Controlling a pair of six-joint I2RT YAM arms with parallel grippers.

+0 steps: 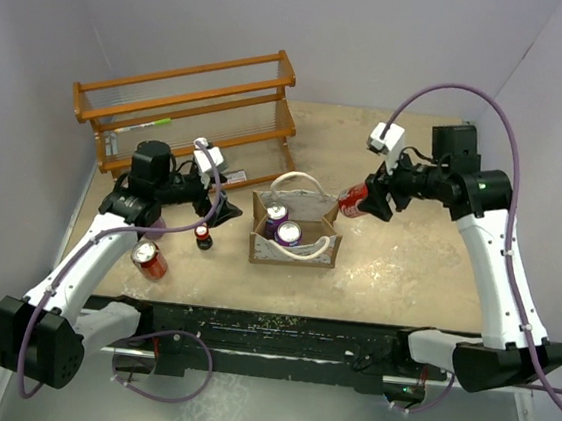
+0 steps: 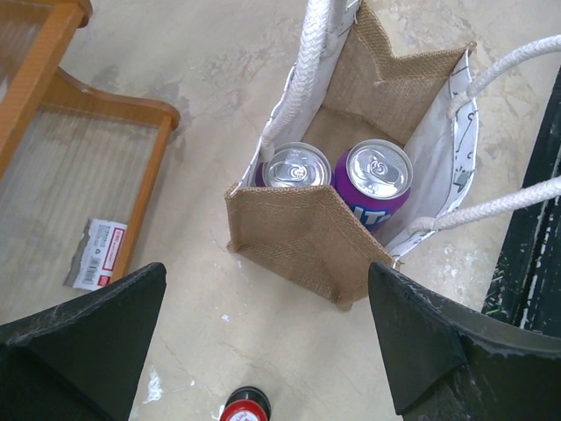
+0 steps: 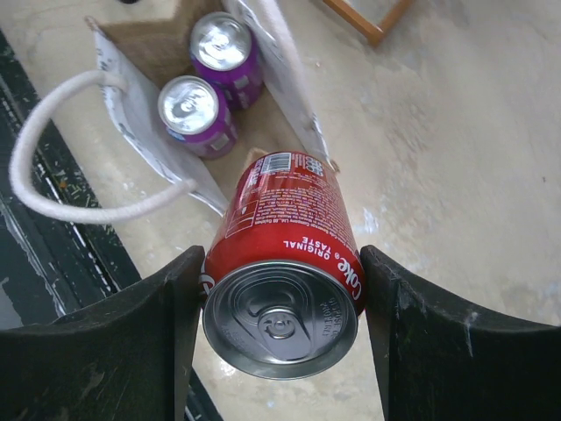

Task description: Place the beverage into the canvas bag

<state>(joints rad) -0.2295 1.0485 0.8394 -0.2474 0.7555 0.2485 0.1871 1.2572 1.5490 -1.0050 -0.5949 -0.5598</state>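
Top external view: the canvas bag (image 1: 294, 234) stands upright and open at the middle of the table (image 1: 405, 274), holding two purple cans (image 1: 288, 233) side by side. The right gripper (image 1: 371, 200) hangs just right of the bag, clenched on the red beverage can (image 1: 353, 203), which lies tilted on its side above the table, its free end pointing left towards the bag's right wall and close to the far rope handle (image 1: 299, 179). The left gripper (image 1: 212, 211) sits left of the bag, its jaws spread and empty. A small dark bottle (image 1: 203, 238) stands just near of it, a second red can (image 1: 148, 258) lies further to the near left, and a wooden rack (image 1: 186, 105) occupies the far left. Left wrist view: both black fingers (image 2: 88, 346) stand wide apart with nothing between them; the bag lies just beyond them, apart from both, its two can tops visible, and the bottle's red cap shows at the lower edge. A paper label (image 2: 96, 254) lies beside the rack's foot. Right wrist view: the black pads (image 3: 118, 351) press on opposite sides of the red can, its pull-tab end facing the camera and its base aimed at the bag's nearest corner. The can is outside the bag; whether it touches the rim cannot be told.
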